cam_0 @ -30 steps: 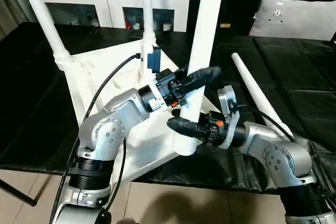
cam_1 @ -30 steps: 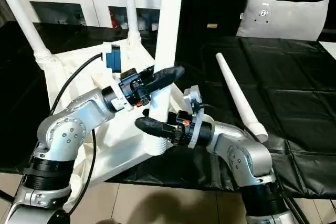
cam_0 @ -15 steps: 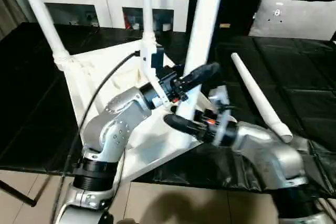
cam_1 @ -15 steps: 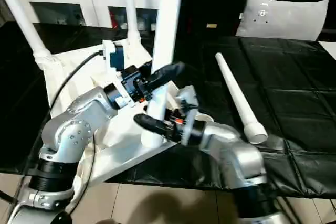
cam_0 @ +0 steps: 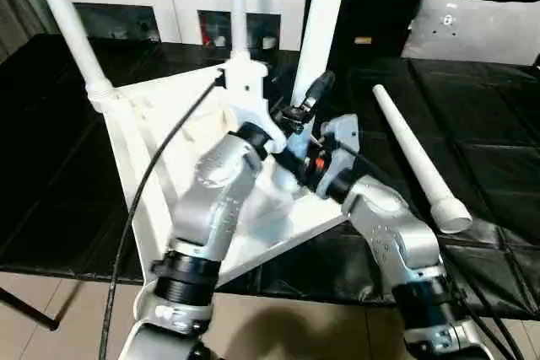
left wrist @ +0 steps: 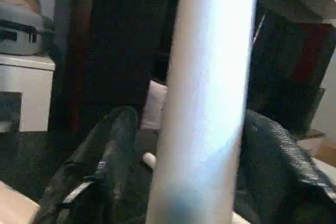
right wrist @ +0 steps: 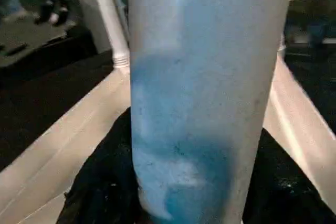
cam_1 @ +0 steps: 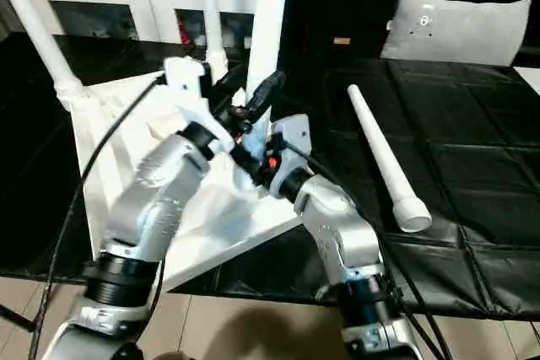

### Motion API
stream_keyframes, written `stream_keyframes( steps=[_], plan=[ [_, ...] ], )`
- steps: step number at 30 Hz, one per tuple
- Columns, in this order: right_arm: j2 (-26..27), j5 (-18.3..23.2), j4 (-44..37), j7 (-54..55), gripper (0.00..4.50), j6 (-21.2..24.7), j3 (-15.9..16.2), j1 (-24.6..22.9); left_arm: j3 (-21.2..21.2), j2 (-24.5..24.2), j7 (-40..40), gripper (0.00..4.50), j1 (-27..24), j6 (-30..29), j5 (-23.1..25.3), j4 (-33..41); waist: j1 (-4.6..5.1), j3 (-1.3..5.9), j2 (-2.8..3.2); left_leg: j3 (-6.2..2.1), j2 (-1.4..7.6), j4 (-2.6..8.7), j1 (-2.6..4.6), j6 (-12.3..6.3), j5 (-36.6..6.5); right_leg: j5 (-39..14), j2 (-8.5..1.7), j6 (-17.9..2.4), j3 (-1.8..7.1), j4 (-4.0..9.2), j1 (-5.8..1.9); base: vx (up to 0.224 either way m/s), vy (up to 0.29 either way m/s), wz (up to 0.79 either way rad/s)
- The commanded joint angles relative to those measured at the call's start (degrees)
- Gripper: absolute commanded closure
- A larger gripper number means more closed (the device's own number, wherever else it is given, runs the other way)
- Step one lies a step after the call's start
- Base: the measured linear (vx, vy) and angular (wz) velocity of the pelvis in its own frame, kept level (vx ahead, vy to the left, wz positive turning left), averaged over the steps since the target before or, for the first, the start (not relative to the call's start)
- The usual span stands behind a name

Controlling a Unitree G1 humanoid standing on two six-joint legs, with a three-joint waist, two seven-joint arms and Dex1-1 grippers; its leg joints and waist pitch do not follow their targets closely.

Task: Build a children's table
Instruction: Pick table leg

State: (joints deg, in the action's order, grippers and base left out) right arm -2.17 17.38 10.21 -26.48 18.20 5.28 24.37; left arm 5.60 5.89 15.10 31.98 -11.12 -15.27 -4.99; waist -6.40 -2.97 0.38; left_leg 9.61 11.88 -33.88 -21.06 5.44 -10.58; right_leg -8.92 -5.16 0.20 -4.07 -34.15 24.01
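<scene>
I have the white tabletop (cam_0: 160, 174) lying upside down on the black-covered work surface (cam_0: 59, 149), with two legs already standing in its far corner sockets: one at the far left (cam_0: 67, 27) and one at the back (cam_0: 237, 6). A third leg (cam_0: 316, 27) stands upright at the near corner, and both my grippers meet at its lower end. From the left wrist view, the left gripper (left wrist: 184, 182) has this leg running up between its black fingers (left wrist: 100, 177), which stand spread on either side of it; I cannot tell whether they press the tube. From the right wrist view, the right gripper (right wrist: 178, 198) has the leg's thick base set between its fingers (right wrist: 100, 192), closed against it. The fourth leg (cam_0: 415, 158) lies loose on the black cover to my right, well apart from the tabletop, wide end toward me. I can read no writing or brand anywhere. Compared with a second ago, both forearms have swung in closer and turned at the wrists, and the left fingers now sit wider around the leg.
</scene>
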Motion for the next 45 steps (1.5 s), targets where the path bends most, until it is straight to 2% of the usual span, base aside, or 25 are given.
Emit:
stream_keyframes(
  steps=[1, 4, 6, 9, 10, 16, 17, 19, 22, 23, 25, 27, 30, 32, 33, 34, 38, 41, 43, 45],
  plan=[
    [0.25, -0.4, -0.28, 0.45, 2.55, -1.29, -0.62, 0.64, -0.02, -0.23, -0.95, 1.88, 0.71, 0.64, 1.05, -0.83, -0.01, 4.11, -0.54, 0.24, 0.42, 3.92, -0.17, -0.58, -9.82, -14.19, -2.21, -6.95, 2.02, 3.8, -3.68, 0.0, 0.0, 0.0],
    [0.42, -0.79, 0.07, 0.72, 2.55, -1.73, -0.6, 0.62, 0.02, -0.25, -1.28, 1.95, 0.66, 0.8, 1.62, -1.19, 0.05, 4.12, -0.47, 0.22, 0.47, 3.89, -0.1, -0.68, -10.15, -13.99, -2.19, -7.19, 2.04, 3.78, -3.59, 0.0, 0.0, 0.0],
    [0.54, -0.96, 0.44, 0.88, 2.55, -2.01, -0.76, 0.64, -0.07, -0.36, -1.59, 2.23, 0.65, 0.98, 2.05, -1.56, 0.06, 4.11, -0.43, 0.2, 0.53, 3.93, -0.14, -0.74, -10.12, -13.5, -2.19, -7.45, 2.02, 3.73, -3.59, 0.0, 0.0, 0.0],
    [0.5, -1.36, 1.03, 1.02, 2.55, -2.3, -0.66, 0.83, -0.37, -0.42, -1.43, 2.42, 0.75, 1.51, 2.34, -2.16, 0.07, 4.09, -0.43, 0.25, 0.45, 3.9, -0.1, -0.78, -10.22, -13.36, -2.15, -7.73, 2.04, 3.73, -3.59, 0.0, 0.0, 0.0],
    [0.49, -1.37, 1.09, 1.06, 2.55, -2.34, -0.63, 0.86, -0.38, -0.43, -1.41, 2.51, 0.76, 1.58, 2.37, -2.22, 0.05, 4.16, -0.6, 0.24, 0.43, 3.86, -0.1, -0.81, -10.07, -13.23, -2.16, -7.7, 2.03, 3.71, -3.65, 0.0, 0.0, 0.0],
    [0.68, -1.19, 1.63, 1.82, 2.55, -0.59, -1.07, 1.21, -1.16, -0.28, -1.81, 2.67, 0.69, 1.12, 1.76, -2.72, 0.02, 4.15, -0.5, 0.27, 0.49, 3.84, -0.07, -1.08, -9.62, -12.07, -2.19, -8.42, 2.07, 3.52, -3.64, 0.0, 0.0, 0.0],
    [0.69, -0.56, 1.58, 1.34, 2.2, -0.14, -1.42, 1.24, -1.69, -0.03, -1.9, 2.68, 0.71, 0.88, 1.26, -2.87, 0.06, 4.11, -0.43, 0.25, 0.48, 3.88, -0.07, -1.12, -9.87, -12.44, -2.18, -8.48, 2.05, 3.56, -3.65, 0.0, 0.0, 0.0],
    [0.55, 0.65, 1.37, -0.01, 1.85, 0.09, -2.08, 1.25, -2.84, 0.23, -2.17, 2.68, 0.92, 0.52, 0.35, -3.29, 0.07, 4.12, -0.36, 0.26, 0.47, 3.86, -0.01, -1.08, -10.09, -12.55, -2.14, -8.53, 2.06, 3.59, -3.62, 0.0, 0.0, 0.0],
    [-0.67, 2.53, 0.45, -3.53, 1.77, -1.22, -3.01, 1.11, -4.81, -0.33, -2.29, 2.68, 1.59, -0.19, -1.05, -3.98, 0.0, 4.1, -0.53, 0.26, 0.48, 3.86, -0.04, -1.48, -10.6, -13.15, -2.2, -8.36, 2.02, 3.68, -3.69, 0.0, 0.0, 0.0],
    [-0.88, 4.57, -0.24, -4.76, 1.53, 0.25, -3.9, 0.97, -5.44, -0.52, -2.21, 2.69, 1.74, -0.56, -1.7, -4.05, -0.05, 4.12, -0.56, 0.28, 0.45, 3.82, -0.04, -1.6, -10.43, -13.34, -2.18, -8.15, 2.01, 3.7, -3.68, 0.0, 0.0, 0.0],
    [-1.39, 6.53, -1.05, -5.94, 1.44, 1.37, -5.07, 0.85, -6.49, -0.74, -2.02, 2.7, 1.92, -1.25, -2.92, -4.03, -0.12, 4.21, -0.54, 0.25, 0.45, 3.72, -0.04, -2.13, -9.77, -12.44, -2.18, -8.5, 2.02, 3.53, -3.77, 0.0, 0.0, 0.0],
    [-2.57, 11.34, -2.95, -8.38, 1.32, 3.52, -8.37, 0.58, -8.96, -1.13, -1.05, 2.7, 2.28, -3.39, -6.5, -3.79, -0.2, 4.32, -0.5, 0.28, 0.47, 3.63, 0.01, -2.6, -8.45, -10.55, -2.14, -9.37, 1.98, 3.3, -3.8, 0.0, 0.0, 0.0],
    [-3.91, 13.17, -4.14, -8.2, 1.01, 5.19, -10.72, 0.41, -10.01, -1.88, 0.98, 2.7, 2.41, -5.63, -9.13, -3.44, -0.45, 4.27, -0.6, 0.36, 0.41, 3.57, 0.04, -2.84, -7.98, -11.43, -2.14, -9.6, 1.92, 3.38, -3.7, 0.0, 0.0, 0.0],
    [-5.6, 17.14, -5.2, -9.66, 0.97, 10.24, -12.44, 0.3, -10.58, -2.65, 2.9, 2.7, 2.35, -7.97, -11.27, -3.03, -0.47, 4.27, -0.59, 0.36, 0.33, 3.57, 0.03, -2.88, -7.77, -12.17, -2.12, -9.52, 1.88, 3.42, -3.74, 0.0, 0.0, 0.0],
    [-6.63, 18.84, -5.14, -10.44, 0.67, 12.45, -13.29, 0.39, -11.19, -2.95, 4.06, 2.7, 2.29, -9.6, -13.05, -2.82, -0.47, 4.23, -0.51, 0.38, 0.27, 3.55, 0.09, -2.88, -7.91, -12.78, -2.07, -9.67, 1.83, 3.46, -3.79, 0.0, 0.0, 0.0],
    [-8.4, 20.02, -5.05, -12.1, 0.67, 14.21, -13.74, 0.22, -11.98, -3.46, 6.24, 2.7, 1.99, -12.55, -16.23, -2.14, -0.54, 4.27, -0.49, 0.38, 0.28, 3.5, 0.06, -2.85, -7.91, -12.94, -2.11, -9.73, 1.81, 3.46, -3.78, 0.0, 0.0, 0.0],
    [-11.3, 20.01, -6.17, -16.15, 0.58, 15.2, -12.52, -1.04, -12.54, -4.31, 9.72, 2.7, 1.34, -16.65, -20.95, -0.27, -0.69, 4.33, -0.67, 0.44, 0.27, 3.37, -0.16, -2.48, -7.35, -12.65, -2.2, -10.02, 1.75, 3.38, -3.94, 0.0, 0.0, 0.0],
    [-13.76, 21.78, -8.78, -19.47, 0.58, 17.97, -11.41, -2.33, -12.97, -5.58, 14.07, 2.7, 0.68, -22.55, -28.06, 3.23, -0.71, 4.27, -0.77, 0.46, 0.32, 3.35, -0.15, -2.84, -6.9, -12.43, -2.2, -10.43, 1.77, 3.26, -3.93, 0.0, 0.0, 0.0],
    [-14.69, 22.67, -9.8, -20.82, 0.58, 19.0, -10.94, -2.66, -13.18, -6.08, 15.9, 2.7, 0.47, -24.7, -30.75, 4.59, -0.58, 4.23, -0.9, 0.48, 0.27, 3.37, -0.25, -2.95, -7.1, -13.36, -2.16, -10.54, 1.69, 3.35, -3.95, 0.0, 0.0, 0.0],
    [-15.32, 23.43, -10.3, -22.0, 0.58, 19.76, -10.6, -2.84, -13.33, -6.36, 17.28, 2.7, 0.2, -25.95, -32.48, 5.69, -0.57, 4.01, -0.89, 0.53, 0.22, 3.46, -0.11, -2.8, -8.56, -17.29, -2.15, -9.27, 1.64, 3.93, -3.76, 0.0, 0.0, 0.0]
  ],
)
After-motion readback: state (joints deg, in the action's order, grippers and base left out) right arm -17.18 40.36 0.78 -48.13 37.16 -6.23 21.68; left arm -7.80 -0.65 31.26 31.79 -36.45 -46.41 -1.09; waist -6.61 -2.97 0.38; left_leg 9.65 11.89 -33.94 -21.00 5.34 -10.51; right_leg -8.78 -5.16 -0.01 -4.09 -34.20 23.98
